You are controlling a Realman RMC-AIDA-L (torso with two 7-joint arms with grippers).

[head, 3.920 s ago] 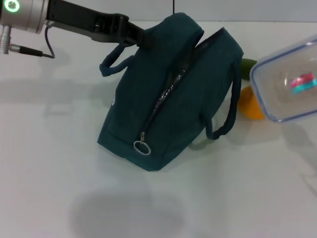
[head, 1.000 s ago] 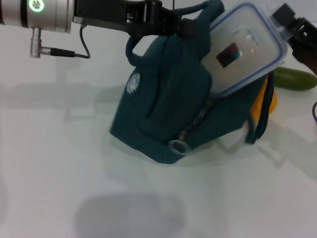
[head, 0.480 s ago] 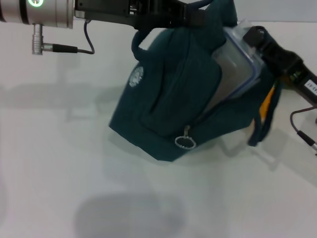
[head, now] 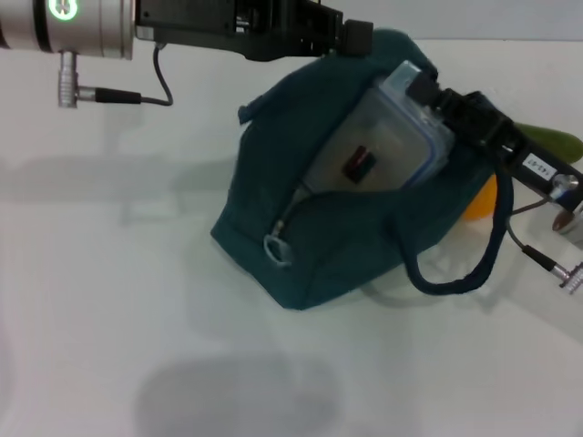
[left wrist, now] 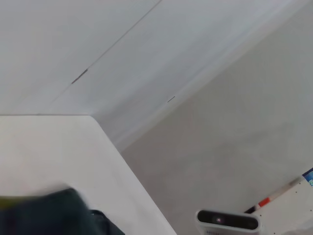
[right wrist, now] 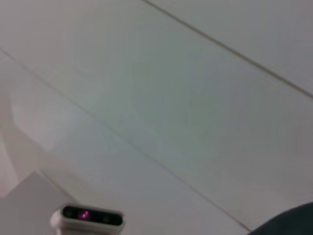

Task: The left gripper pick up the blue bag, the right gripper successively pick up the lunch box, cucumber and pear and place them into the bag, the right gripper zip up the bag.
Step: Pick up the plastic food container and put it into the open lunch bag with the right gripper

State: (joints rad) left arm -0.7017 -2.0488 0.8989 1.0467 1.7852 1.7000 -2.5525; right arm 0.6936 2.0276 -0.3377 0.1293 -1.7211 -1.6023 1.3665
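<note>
The blue bag [head: 301, 209] stands tilted on the white table, its zip open toward me. My left gripper [head: 351, 36] is shut on the bag's top edge and holds it up. The clear lunch box [head: 378, 150] with a blue rim lies partly inside the opening, its lower end under the cloth. My right gripper [head: 430, 94] is shut on the box's upper end. The zip's ring pull [head: 276, 250] hangs at the low front end. Right of the bag, the green cucumber [head: 551, 141] and a sliver of the orange-yellow pear [head: 481, 202] show. Dark bag cloth [left wrist: 54, 215] fills a corner of the left wrist view.
One bag handle [head: 455, 273] loops loose onto the table [head: 109, 300] at the bag's right front. Cables and plugs hang from my right arm [head: 547, 182] near the table's right edge. White tabletop lies in front and to the left.
The right gripper has pushed the lunch box from the right of the bag down into its opening. The bag has swung so the opening faces me, and its handle has dropped to the table.
</note>
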